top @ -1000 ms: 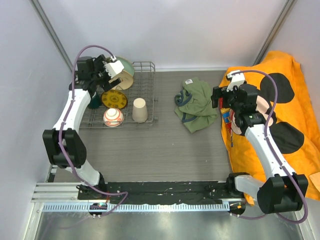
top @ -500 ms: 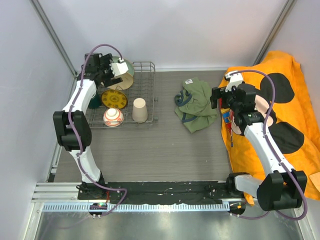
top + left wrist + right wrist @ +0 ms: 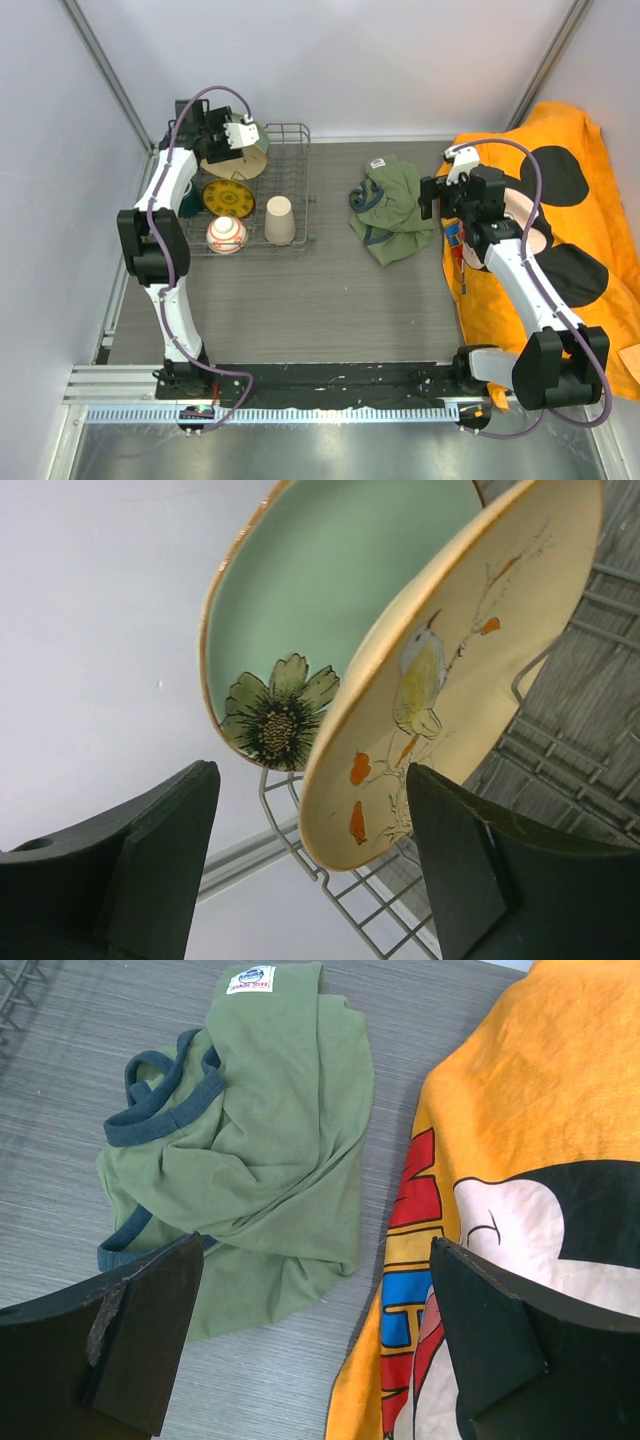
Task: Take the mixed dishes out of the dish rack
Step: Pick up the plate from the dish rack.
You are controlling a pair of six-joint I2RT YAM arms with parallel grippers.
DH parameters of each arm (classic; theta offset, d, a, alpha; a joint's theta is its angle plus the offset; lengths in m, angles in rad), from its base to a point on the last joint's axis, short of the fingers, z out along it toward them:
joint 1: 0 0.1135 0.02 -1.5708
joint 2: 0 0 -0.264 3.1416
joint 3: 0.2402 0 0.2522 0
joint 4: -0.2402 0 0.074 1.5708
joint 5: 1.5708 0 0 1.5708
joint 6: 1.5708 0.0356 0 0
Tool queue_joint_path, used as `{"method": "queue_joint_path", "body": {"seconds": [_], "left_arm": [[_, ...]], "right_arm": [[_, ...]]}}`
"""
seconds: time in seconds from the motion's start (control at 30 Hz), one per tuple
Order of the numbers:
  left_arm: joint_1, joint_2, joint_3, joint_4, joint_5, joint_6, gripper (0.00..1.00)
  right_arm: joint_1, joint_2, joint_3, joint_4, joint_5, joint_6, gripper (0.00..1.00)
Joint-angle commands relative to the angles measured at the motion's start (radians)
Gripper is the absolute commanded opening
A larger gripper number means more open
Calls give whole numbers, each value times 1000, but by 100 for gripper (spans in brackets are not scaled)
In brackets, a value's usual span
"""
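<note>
Bright, even, diffuse light fills all three views, leaving only faint shadows. The overhead view is sharp; the brushed steel strip (image 3: 330, 450) along its bottom edge shows soft glare.

Cream plate (image 3: 470, 660) (green plate (image 3: 330, 580) behind) upright in wire rack (image 3: 290, 165)

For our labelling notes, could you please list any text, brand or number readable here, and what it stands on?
White tag on the olive-green garment: blue print, too blurred to read.
Orange towel: coloured block shapes at its edge, possibly letters, not readable.
Nothing readable elsewhere.
</note>
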Motion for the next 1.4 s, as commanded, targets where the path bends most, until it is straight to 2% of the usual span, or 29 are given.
{"method": "queue_joint_path", "body": {"seconds": [0.0, 0.3, 0.6, 0.93, 1.37], "left_arm": [[6, 12, 39, -41, 16, 54, 77], [6, 43, 47, -81, 31, 92, 59], [6, 75, 85, -116, 17, 124, 36], [5, 52, 82, -90, -1, 114, 0], [0, -14, 79, -27, -38, 23, 0]], "right_arm": [[-2, 12, 24, 26, 5, -16, 100], [-1, 43, 26, 28, 16, -22, 100], [-2, 57, 27, 26, 24, -28, 100], [-2, 60, 27, 26, 25, -31, 100], [-1, 49, 29, 25, 19, -31, 100]]}}
